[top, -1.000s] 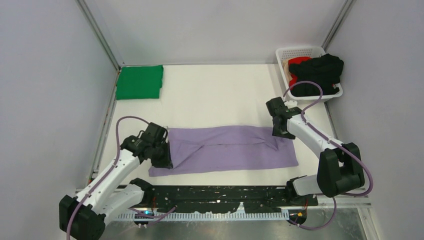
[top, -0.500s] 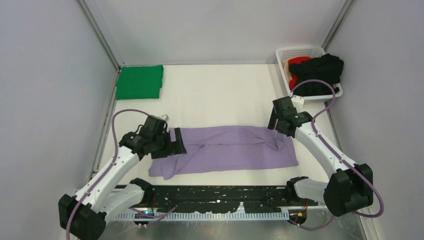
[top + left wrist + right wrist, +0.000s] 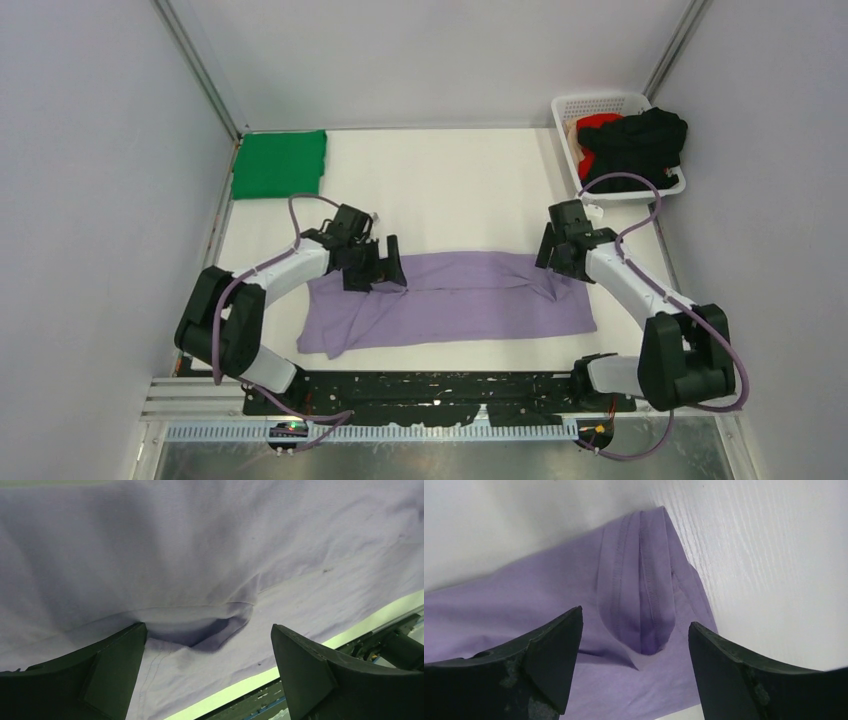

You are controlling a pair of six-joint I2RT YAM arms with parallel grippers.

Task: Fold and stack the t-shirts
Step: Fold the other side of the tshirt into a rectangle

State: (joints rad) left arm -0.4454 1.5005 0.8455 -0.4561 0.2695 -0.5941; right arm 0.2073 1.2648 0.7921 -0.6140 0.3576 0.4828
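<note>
The lavender-purple soft cloth t-shirt (image 3: 460,300) is lying as a long folded band on the white surface (image 3: 450,190), low in the middle of the top view. Both jaws are standing spread, pinching nothing: the left jaws over a pucker at the band's upper left edge, the right jaws over its hemmed upper right corner. If you are closing on the top layer alone, the band is likely opening on lift. Its rumpled left end is risking a skewed fold.

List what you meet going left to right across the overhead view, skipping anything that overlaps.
green t-shirt → left gripper → right gripper → black t-shirt. The lavender t-shirt spans beneath both grippers, so it is left out.
</note>
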